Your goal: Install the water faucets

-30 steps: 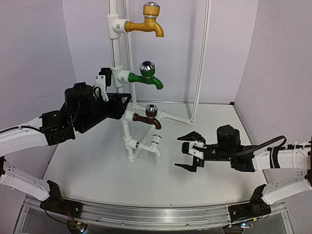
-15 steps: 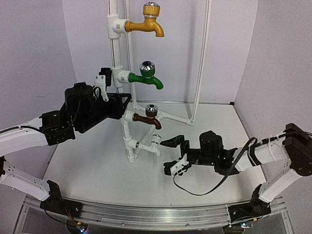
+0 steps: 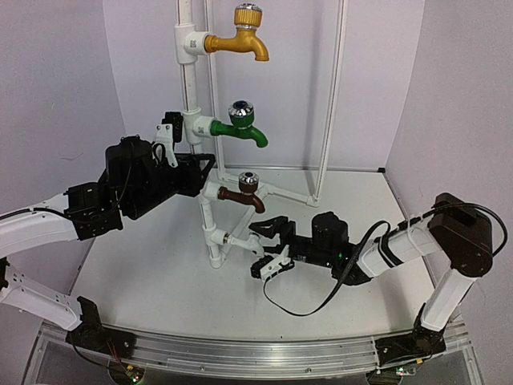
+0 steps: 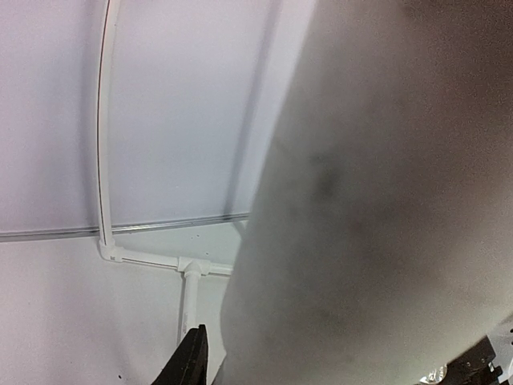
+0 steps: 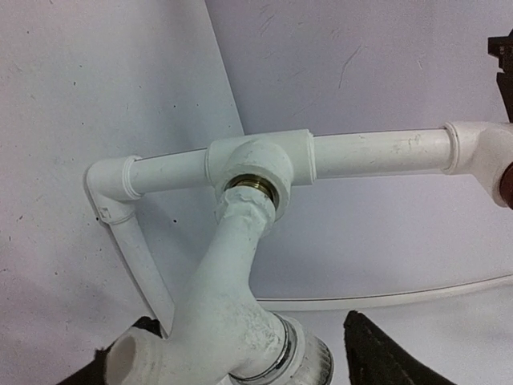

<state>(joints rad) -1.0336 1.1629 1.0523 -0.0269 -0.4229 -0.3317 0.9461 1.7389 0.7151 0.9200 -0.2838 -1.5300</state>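
Note:
The white faucet (image 5: 228,317) is screwed into a white T-fitting (image 5: 258,163) low on the pipe stand, knob towards the camera. My right gripper (image 5: 244,325) is open, one finger on each side of the faucet's body, not touching it. In the top view the right gripper (image 3: 268,246) sits at the stand's lower branch and mostly hides this faucet. The yellow faucet (image 3: 244,36), green faucet (image 3: 244,124) and brown faucet (image 3: 239,192) are mounted up the vertical pipe (image 3: 189,88). My left gripper (image 3: 204,171) is shut on that pipe beside the brown faucet; in the left wrist view the pipe (image 4: 377,200) is a close blur.
The stand's thin white frame rods (image 3: 330,96) rise behind. The stand's base pipes (image 4: 152,261) lie on the white table. The right arm's black cable (image 3: 309,309) loops onto the table in front. Purple walls close in the sides and back.
My right arm has moved left across the table, and its open gripper has come around the white faucet. My left arm and the stand have not moved.

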